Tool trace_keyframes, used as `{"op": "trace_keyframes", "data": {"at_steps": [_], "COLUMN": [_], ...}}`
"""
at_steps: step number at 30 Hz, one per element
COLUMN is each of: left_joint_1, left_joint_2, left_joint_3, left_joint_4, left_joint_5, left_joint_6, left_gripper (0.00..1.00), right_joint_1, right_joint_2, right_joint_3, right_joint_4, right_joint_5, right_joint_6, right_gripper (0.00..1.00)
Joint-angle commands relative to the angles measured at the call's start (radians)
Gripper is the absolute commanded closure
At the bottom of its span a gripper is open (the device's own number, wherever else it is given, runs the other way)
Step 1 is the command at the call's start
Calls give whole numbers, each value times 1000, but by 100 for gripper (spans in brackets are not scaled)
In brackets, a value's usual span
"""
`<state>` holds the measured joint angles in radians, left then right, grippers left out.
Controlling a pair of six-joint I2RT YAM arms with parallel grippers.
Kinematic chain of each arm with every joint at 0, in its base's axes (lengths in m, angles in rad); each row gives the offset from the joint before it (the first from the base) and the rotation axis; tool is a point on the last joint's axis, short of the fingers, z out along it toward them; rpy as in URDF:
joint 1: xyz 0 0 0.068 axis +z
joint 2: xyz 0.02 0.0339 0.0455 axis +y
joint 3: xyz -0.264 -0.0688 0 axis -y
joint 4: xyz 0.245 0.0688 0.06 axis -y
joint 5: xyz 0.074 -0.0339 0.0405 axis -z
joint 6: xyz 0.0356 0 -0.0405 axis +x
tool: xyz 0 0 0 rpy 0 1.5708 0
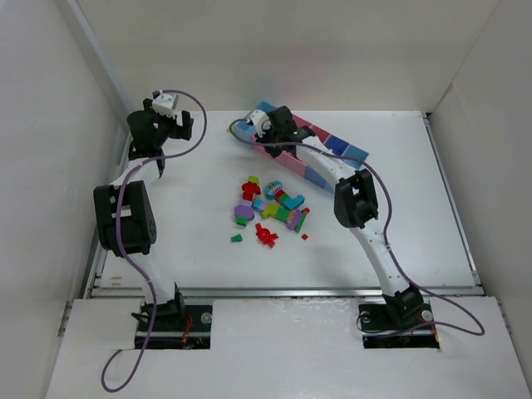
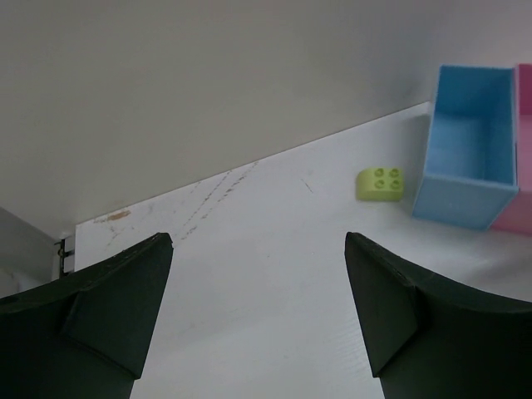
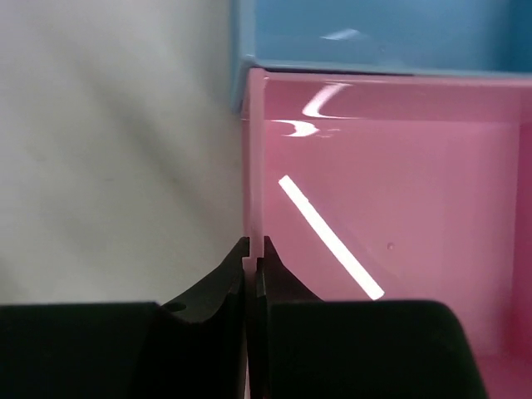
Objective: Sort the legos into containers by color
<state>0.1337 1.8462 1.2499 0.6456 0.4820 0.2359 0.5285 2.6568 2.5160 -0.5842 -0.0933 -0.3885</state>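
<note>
The right gripper (image 3: 253,248) is pinching shut on the thin side wall of the pink bin (image 3: 399,208), right where that bin is joining the light blue end bin (image 3: 374,33) of the strip of bins (image 1: 332,143). It is carrying no brick, so it is probably holding the strip to shift or steady it. The left gripper (image 2: 258,243) is held high off the strip's left end, jaws wide apart and empty. It is facing a lone yellow-green brick (image 2: 381,183) that is lying just beside the end bin without touching it, likely the next pick.

The pile of legos (image 1: 270,212) is lying loose on the table (image 1: 399,216), on the near side of the strip. What the wrist views are showing of the pink and end bins is empty, so the sorting looks hardly begun.

The strip is lying at a slant, with the back wall close behind its far side. Free room is lying off its left end and on its near side around the pile. The right arm is covering part of the strip from above.
</note>
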Motion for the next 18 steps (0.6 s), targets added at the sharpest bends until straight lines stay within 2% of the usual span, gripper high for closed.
{"op": "trace_keyframes", "data": {"at_steps": [1,5,8,11,15,18], "left_joint_1": [14,14,23,33,43,43], "left_joint_2": [-41,-41,-41,-41,-41,-29], "left_joint_3": [0,-18,-27,-40,-40,-12], "left_joint_4": [42,42,42,42,16,-59], "left_joint_5": [9,29,40,40,111,191], "left_joint_6": [22,55,121,151,196,278], "left_gripper": [18,18,18,18,19,19], "right_joint_1": [60,94,94,94,45,-7], "right_joint_2": [-84,-133,-156,-156,-204,-259], "right_joint_3": [-66,-164,-214,-214,-236,-330], "right_joint_4": [20,20,63,73,83,107], "right_joint_5": [-109,-143,-154,-94,-36,-23], "right_joint_6": [-110,-121,-52,3,100,172], "right_gripper": [100,100,100,100,100,100]}}
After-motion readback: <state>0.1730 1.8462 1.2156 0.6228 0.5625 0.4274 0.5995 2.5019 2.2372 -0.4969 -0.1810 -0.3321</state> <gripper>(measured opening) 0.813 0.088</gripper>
